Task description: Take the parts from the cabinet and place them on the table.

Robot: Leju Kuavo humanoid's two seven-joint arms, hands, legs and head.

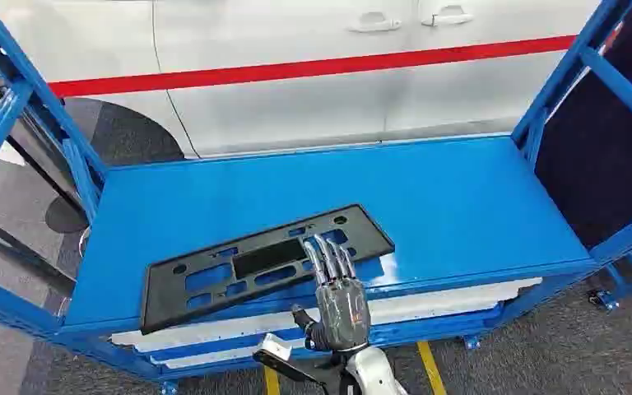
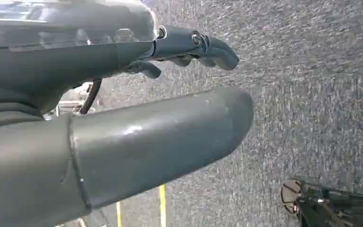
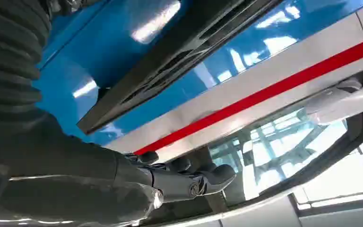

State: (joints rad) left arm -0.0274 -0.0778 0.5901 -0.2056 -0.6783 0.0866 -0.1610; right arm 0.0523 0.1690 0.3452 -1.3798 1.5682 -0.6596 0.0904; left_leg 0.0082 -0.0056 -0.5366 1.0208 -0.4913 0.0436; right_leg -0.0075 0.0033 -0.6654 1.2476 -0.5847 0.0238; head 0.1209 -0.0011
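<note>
White car body (image 1: 313, 90): seen parked right behind the rack, with a red stripe (image 1: 321, 66) run along its side and two door handles up top.
Blue rack (image 1: 16, 107): a painted metal frame is seen, with uprights at both sides.
Blue shelf (image 1: 461, 197): a flat, glossy worktop-like surface is carried by the rack, and the part is laid on it.
Grey floor (image 2: 312, 71): speckled carpet, with yellow lines marked on it below the rack.
Black part (image 1: 263, 262): a long flat plastic plate with slots and holes is laid at a slant on the shelf, near the front edge, its left end overhanging that edge a bit. In the right wrist view it (image 3: 170, 61) is seen edge-on against the blue.
Right hand (image 1: 339, 296): raised at the shelf's front edge, fingers straight and close together, tips laid over the part's near edge; nothing is clasped. Whether the part is actually touched can't be told.
Left hand (image 2: 123, 127): hung over the carpet, fingers loosely apart, nothing held.
</note>
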